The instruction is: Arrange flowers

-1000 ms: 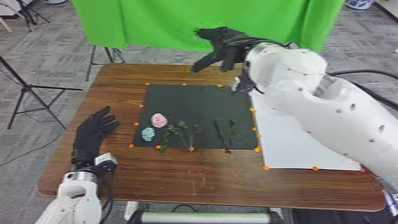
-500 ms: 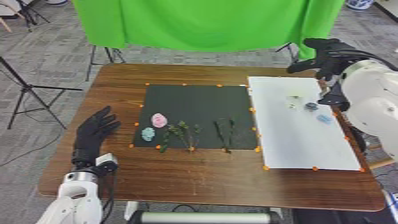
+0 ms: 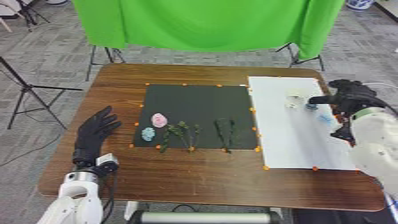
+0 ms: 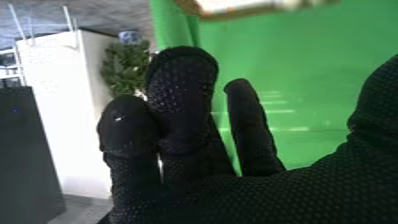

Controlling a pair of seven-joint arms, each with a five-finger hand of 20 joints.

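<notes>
On the black mat [image 3: 191, 102] in the head view lie a pink flower [image 3: 159, 120], a light blue flower [image 3: 147, 133], green stems [image 3: 182, 131] and darker stems [image 3: 225, 132]. The white sheet [image 3: 293, 135] beside it holds a pale flower [image 3: 294, 93], a dark blue-grey one [image 3: 311, 106] and a light blue one [image 3: 325, 119]. My right hand [image 3: 351, 97] is at the sheet's right edge, fingers near the blue-grey flower; contact is unclear. My left hand [image 3: 93, 132] hovers open over the table's left. In the right wrist view, my right hand [image 4: 187, 145] has extended, slightly bent fingers holding nothing visible.
The brown table [image 3: 191, 177] has small orange markers around mat and sheet. A green cloth [image 3: 204, 25] hangs behind it. Tripods stand on the floor at the left [image 3: 27, 92] and beyond the table's far edge.
My right hand has swung from above the mat's far side to the right, then down toward the flowers at the white sheet's right edge. The left hand has kept still.
</notes>
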